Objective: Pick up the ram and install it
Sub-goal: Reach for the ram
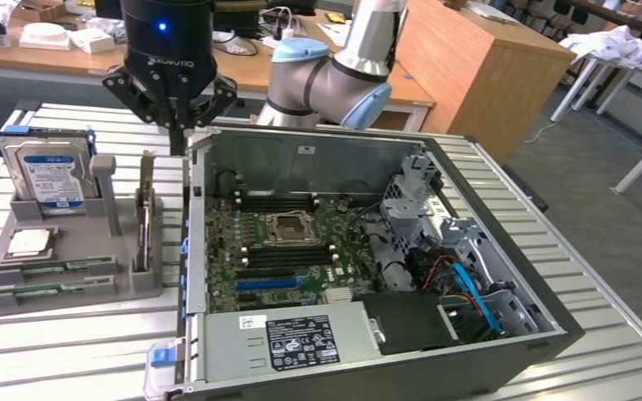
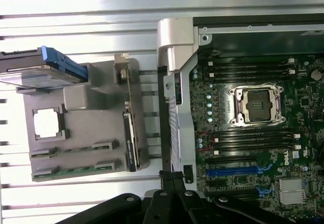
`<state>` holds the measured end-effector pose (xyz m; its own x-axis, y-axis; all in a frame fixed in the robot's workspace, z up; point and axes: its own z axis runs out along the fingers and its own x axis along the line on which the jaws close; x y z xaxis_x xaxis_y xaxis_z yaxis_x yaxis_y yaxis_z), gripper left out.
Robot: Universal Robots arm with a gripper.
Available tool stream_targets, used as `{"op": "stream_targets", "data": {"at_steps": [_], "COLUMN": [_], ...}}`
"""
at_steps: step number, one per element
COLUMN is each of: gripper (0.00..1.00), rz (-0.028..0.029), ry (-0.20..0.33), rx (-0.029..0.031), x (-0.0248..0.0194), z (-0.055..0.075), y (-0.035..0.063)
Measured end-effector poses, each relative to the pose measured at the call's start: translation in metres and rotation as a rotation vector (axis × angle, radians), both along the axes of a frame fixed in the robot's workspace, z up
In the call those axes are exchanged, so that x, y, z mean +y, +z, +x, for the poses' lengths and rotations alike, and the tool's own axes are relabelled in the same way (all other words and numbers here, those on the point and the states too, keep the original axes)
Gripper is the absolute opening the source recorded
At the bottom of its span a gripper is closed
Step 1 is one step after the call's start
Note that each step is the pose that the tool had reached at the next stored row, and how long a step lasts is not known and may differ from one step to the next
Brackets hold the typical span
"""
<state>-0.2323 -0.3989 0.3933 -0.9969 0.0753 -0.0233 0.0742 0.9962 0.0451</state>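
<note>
**A:** Where is the tool (image 1: pixel 177 149) in the exterior view?

**B:** At about eleven o'clock of the scene. It hangs from the arm (image 1: pixel 343 75) over the strip where the grey holder (image 1: pixel 76 299) meets the open computer case (image 1: pixel 298 159). Its fingers are pressed together with nothing between them.

**A:** And the ram (image 1: pixel 143 209)?

**B:** It is in the holder, as two green sticks in slots toward the holder's seven o'clock side. It lies toward seven o'clock from the tool's tips, well away from them, and no contact shows.

**A:** What else does the holder carry?

**B:** A hard drive (image 1: pixel 48 167) with a blue and white label stands upright at its eleven o'clock corner. A square silver processor chip (image 1: pixel 31 242) lies flat at nine o'clock. An expansion card with a metal bracket stands in a slot along the three o'clock side.

**A:** And the case?

**B:** It lies on the slatted metal desk (image 1: pixel 76 359) at three o'clock of the holder, open side up. The motherboard (image 1: pixel 243 276) faces upward, with the processor socket (image 1: pixel 287 225) near its middle. Dark memory slots (image 1: pixel 282 200) run at twelve o'clock and at six o'clock of that socket, and the ram is not yet in them. The power supply (image 1: pixel 287 334) sits at six o'clock of the board.
</note>
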Motion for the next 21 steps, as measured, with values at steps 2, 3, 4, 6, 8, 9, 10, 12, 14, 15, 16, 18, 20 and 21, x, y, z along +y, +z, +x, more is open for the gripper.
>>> {"op": "stream_targets", "data": {"at_steps": [2, 3, 4, 6, 8, 9, 10, 12, 14, 15, 16, 18, 20, 21], "gripper": [0.10, 0.10, 0.10, 0.10, 0.10, 0.10, 0.10, 0.10, 0.10, 0.10, 0.10, 0.10, 0.10, 0.10], "rz": [0.0000, 0.0000, 0.0000, 0.0000, 0.0000, 0.0000, 0.0000, 0.0000, -0.0001, 0.0000, -0.0001, 0.0000, 0.0000, 0.0000], "ry": [0.000, 0.000, 0.000, 0.000, 0.000, 0.000, 0.000, 0.000, 0.000, 0.000, 0.000, 0.000, 0.000, 0.000], "rx": [-0.0001, -0.0001, 0.0000, -0.0001, -0.0001, 0.0000, -0.0001, -0.0001, 0.0000, 0.0000, 0.0000, 0.0000, 0.0000, -0.0001], "x": [0.0000, 0.0000, 0.0000, 0.0000, 0.0000, 0.0000, 0.0000, 0.0000, 0.0000, 0.0000, 0.0000, 0.0000, 0.0000, 0.0000], "z": [-0.002, -0.003, -0.004, -0.006, -0.008, -0.009, -0.010, -0.011, -0.013, -0.014, -0.015, -0.017, -0.018, -0.019], "y": [0.0000, 0.0000, 0.0000, 0.0000, 0.0000, 0.0000, 0.0000, 0.0000, 0.0000, 0.0000, 0.0000, 0.0000, 0.0000, 0.0000]}}
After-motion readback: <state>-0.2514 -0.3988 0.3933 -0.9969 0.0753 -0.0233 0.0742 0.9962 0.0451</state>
